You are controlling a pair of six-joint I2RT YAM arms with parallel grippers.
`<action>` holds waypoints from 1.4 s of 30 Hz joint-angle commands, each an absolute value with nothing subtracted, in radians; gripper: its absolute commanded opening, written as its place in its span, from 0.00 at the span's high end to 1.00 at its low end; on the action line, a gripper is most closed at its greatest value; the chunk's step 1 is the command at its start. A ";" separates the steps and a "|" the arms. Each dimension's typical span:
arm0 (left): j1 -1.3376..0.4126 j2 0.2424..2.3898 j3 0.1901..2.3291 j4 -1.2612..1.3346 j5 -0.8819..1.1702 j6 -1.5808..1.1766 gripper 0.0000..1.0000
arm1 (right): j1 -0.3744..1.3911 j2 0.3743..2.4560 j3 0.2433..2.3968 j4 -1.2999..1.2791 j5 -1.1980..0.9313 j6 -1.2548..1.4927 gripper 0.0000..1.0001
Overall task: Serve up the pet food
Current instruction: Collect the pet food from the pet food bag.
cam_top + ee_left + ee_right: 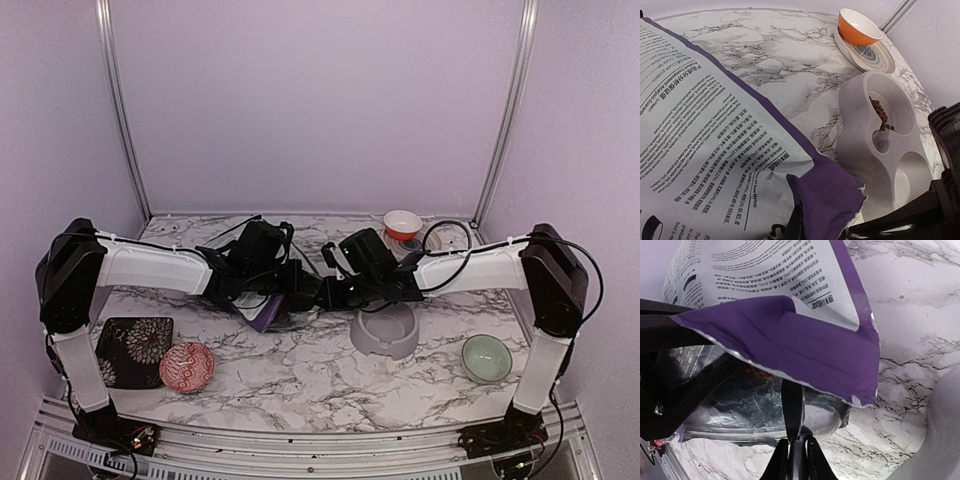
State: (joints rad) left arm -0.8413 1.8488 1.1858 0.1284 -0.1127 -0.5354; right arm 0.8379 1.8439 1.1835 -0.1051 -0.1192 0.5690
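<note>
While our right pincer [792, 440] pinches shut on a dark spoon and our left pincer [292, 292] grips the purple bag's mouth, the pet food [882, 114] lies rightward, in the grey feeder [860, 150]'s compartment toward the back edge of the table [765, 50], nearer the right arm.

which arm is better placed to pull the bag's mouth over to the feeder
Left, probably. The left gripper is pinched on the bag at the edge of its open mouth while the right one holds a spoon, and the feeder sits just beside the bag on the right arm's side of the table.
</note>
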 commanded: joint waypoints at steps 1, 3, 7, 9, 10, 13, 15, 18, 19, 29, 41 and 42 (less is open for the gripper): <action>-0.842 1.825 1.189 0.162 -0.077 -0.538 1.00 | 0.831 1.886 1.184 -0.184 -0.105 0.593 1.00; -0.844 1.824 1.185 0.165 -0.075 -0.544 1.00 | 0.832 1.887 1.179 -0.175 -0.118 0.597 1.00; -0.848 1.822 1.176 0.169 -0.074 -0.546 1.00 | 0.831 1.895 1.174 -0.161 -0.137 0.604 1.00; -0.849 1.821 1.178 0.169 -0.072 -0.548 1.00 | 0.831 1.898 1.168 -0.148 -0.149 0.611 1.00; -0.849 1.820 1.179 0.169 -0.071 -0.547 1.00 | 0.831 1.899 1.166 -0.138 -0.155 0.614 1.00; -0.851 1.822 1.182 0.167 -0.072 -0.542 1.00 | 0.830 1.905 1.149 -0.096 -0.192 0.629 1.00; -0.851 1.822 1.180 0.168 -0.072 -0.545 1.00 | 0.831 1.911 1.141 -0.083 -0.209 0.634 1.00; -0.854 1.822 1.174 0.174 -0.074 -0.554 1.00 | 0.831 1.914 1.133 -0.072 -0.224 0.638 1.00; -0.854 1.823 1.172 0.176 -0.074 -0.557 1.00 | 0.830 1.913 1.129 -0.069 -0.226 0.639 1.00; -0.862 1.819 1.178 0.166 -0.079 -0.554 1.00 | 0.828 1.923 1.085 -0.003 -0.257 0.671 1.00; -0.867 1.813 1.175 0.164 -0.083 -0.552 1.00 | 0.825 1.967 1.089 0.048 -0.296 0.705 1.00; -0.867 1.812 1.172 0.165 -0.082 -0.553 1.00 | 0.825 1.970 1.087 0.053 -0.307 0.711 1.00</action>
State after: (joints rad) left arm -0.8463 1.8488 1.1801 0.1314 -0.1169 -0.5541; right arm 0.8303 1.9141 1.1126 0.1318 -0.2802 0.6811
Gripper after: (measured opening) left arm 0.005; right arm 0.108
